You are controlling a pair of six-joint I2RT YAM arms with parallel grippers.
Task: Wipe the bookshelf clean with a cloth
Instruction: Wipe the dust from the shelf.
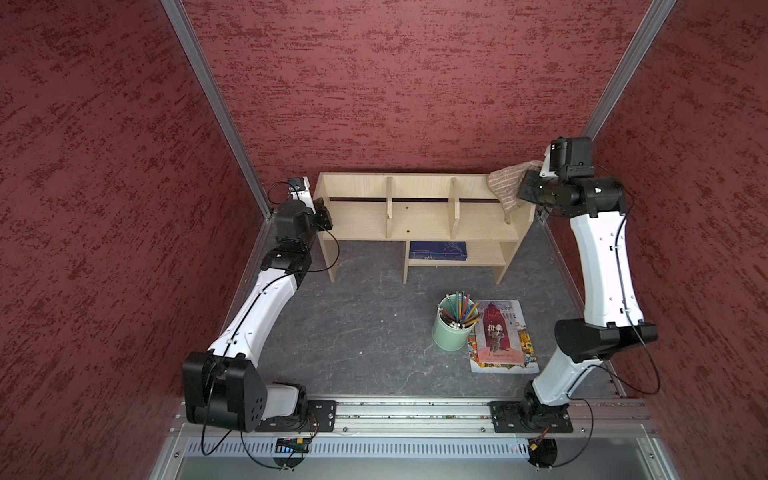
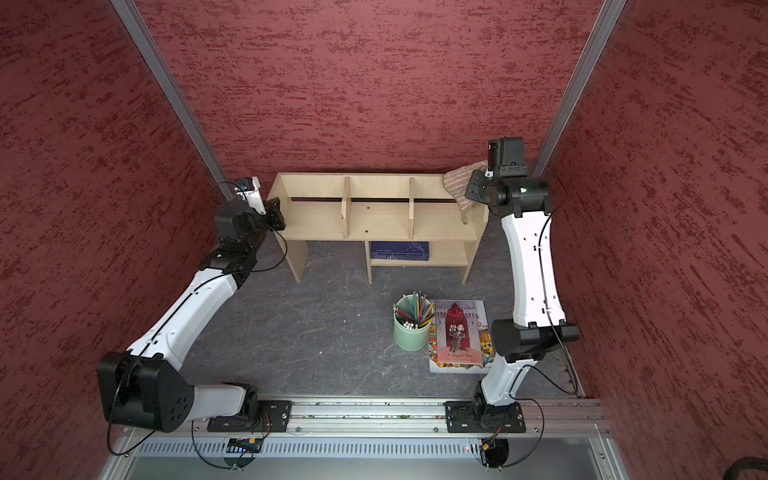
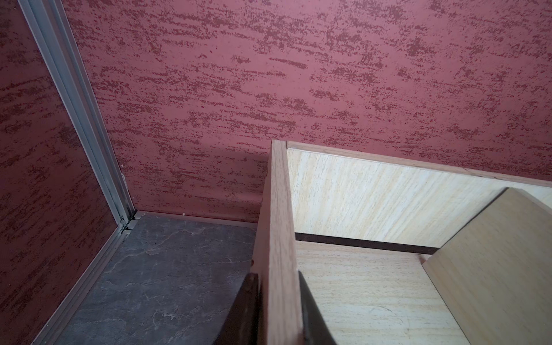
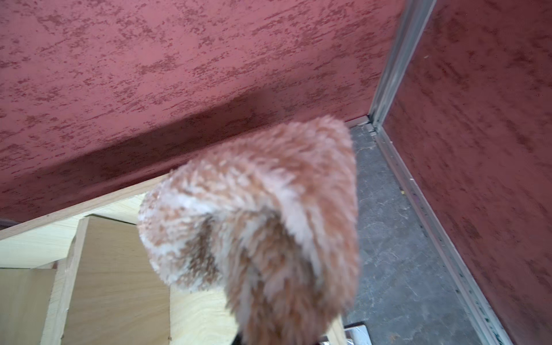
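Pinching a bunched fold suits the soft, light cloth (image 1: 505,187); the right gripper (image 1: 523,189) holds it, jaws pressed together, fabric drooping ahead over the bookshelf (image 1: 415,220). The left gripper (image 3: 276,280) clamps its end panel.

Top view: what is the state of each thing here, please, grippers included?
bookshelf, upright, left end panel clamped.
left gripper, shut on the bookshelf.
right gripper, shut on the cloth.
cloth, bunched, hanging over the bookshelf's right end.
pencil cup, upright, pencils inside.
magazine, closed, lying flat.
blue box, lying flat on the lower shelf.
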